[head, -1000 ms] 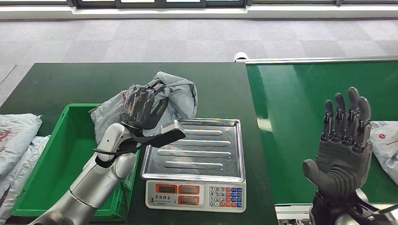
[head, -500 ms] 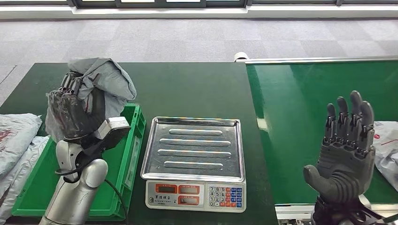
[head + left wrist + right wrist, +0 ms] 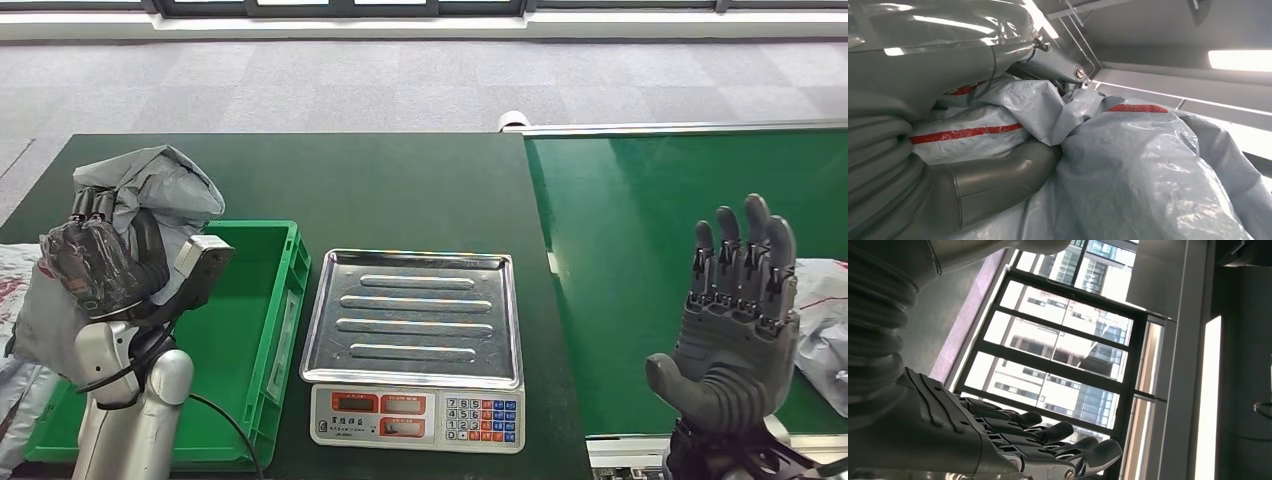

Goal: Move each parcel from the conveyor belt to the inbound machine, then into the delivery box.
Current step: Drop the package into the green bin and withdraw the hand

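Observation:
My left hand (image 3: 100,262) grips a crumpled grey parcel (image 3: 150,190) with red stripes, raised over the left edge of the green delivery box (image 3: 250,330). In the left wrist view the same grey parcel (image 3: 1128,165) bulges out of my left hand (image 3: 923,175). The scale's steel tray (image 3: 415,315) lies bare in the middle. My right hand (image 3: 735,320) is held upright over the green conveyor belt (image 3: 640,240), fingers spread and holding nothing; its fingers (image 3: 1048,440) are extended in the right wrist view. Another parcel (image 3: 825,310) lies on the belt at the right edge.
More grey parcels (image 3: 20,300) are heaped left of the green box. The scale's keypad and displays (image 3: 420,415) face me at the table's near edge. The dark green table (image 3: 400,190) extends behind the scale.
My left arm has swung left, carrying the grey parcel from beside the scale tray to over the box's left edge. The right hand has barely moved.

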`<action>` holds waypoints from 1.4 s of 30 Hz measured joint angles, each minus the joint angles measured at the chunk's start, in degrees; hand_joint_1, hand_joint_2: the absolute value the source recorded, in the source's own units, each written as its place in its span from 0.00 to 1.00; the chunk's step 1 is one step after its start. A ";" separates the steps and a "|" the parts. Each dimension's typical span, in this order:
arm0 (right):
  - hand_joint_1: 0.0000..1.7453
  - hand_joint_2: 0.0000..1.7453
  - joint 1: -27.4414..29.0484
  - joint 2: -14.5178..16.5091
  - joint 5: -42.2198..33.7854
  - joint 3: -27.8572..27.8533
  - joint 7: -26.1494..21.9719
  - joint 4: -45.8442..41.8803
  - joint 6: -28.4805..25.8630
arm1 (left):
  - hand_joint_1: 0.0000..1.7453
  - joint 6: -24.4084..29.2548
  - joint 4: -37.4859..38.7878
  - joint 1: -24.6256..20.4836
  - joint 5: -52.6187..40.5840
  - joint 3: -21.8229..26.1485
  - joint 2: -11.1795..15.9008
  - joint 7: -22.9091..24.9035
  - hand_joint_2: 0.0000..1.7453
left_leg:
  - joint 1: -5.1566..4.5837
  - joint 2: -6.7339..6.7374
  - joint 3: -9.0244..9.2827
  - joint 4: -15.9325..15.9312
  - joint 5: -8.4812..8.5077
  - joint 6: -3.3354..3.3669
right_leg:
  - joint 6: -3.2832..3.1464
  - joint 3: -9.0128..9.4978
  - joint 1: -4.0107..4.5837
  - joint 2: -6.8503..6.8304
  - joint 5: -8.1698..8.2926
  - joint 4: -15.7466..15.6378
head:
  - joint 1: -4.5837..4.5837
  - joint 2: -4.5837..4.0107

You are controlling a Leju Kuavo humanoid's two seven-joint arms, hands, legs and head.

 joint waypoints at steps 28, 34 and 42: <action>0.00 1.00 -1.13 0.00 13.59 -3.23 8.29 2.07 -9.67 | 0.00 -16.43 -4.58 9.05 43.04 1.85 -5.03 -3.31 0.00 | 0.00 0.00 -0.05 0.00 -0.16 0.00 | 0.00 -0.05 0.01 0.00 -0.09 -0.02 | -0.02 0.00; 0.00 1.00 -0.39 -0.91 39.64 -8.29 21.68 5.11 -25.80 | 0.00 -15.63 -13.93 14.33 59.36 2.16 -6.16 -5.51 0.00 | 0.00 0.00 -0.05 0.00 -0.18 0.02 | 0.03 -0.04 0.00 -0.01 -0.12 -0.03 | 0.00 0.00; 0.00 1.00 -0.35 -3.22 47.67 -14.33 26.30 10.89 -27.13 | 0.00 -16.92 -21.10 17.33 62.82 2.16 -6.49 -5.85 0.00 | -0.02 -0.01 -0.05 0.01 -0.21 0.06 | 0.04 -0.03 0.00 -0.04 -0.12 -0.06 | 0.00 0.00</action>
